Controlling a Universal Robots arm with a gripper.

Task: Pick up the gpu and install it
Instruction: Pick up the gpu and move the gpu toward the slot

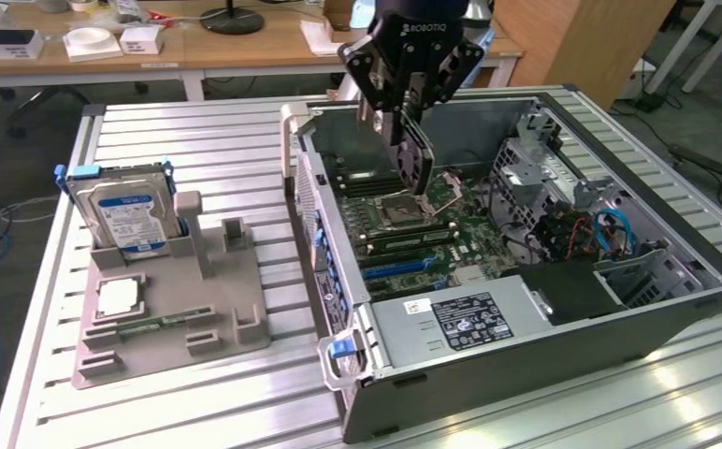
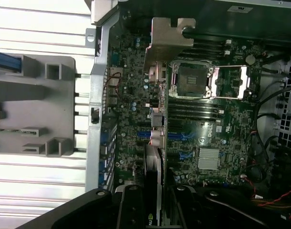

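Fingers of the gripper sit closest to the wrist lens, clenched on the two flat faces of the gpu. The card therefore shows edge-on, with its silver bracket at the end farthest from them. Gripping the faces likely leaves the card's edges free for seating.

In the exterior view the gripper hangs over the case. The gpu dangles on edge from it, slightly tilted, within the case opening. Its low end is near the socket, and whether it touches anything there I cannot tell.

The case lies on its side with the panel off, so the board inside faces up, which suits an arm coming from above. Blue slots sit on the board nearer the case's front corner than the card does. So I judge the card carried in but not seated.

Outside the case, toward the exterior view's left, a grey rack holds the drive upright. That probably keeps its faces open to a pinch.
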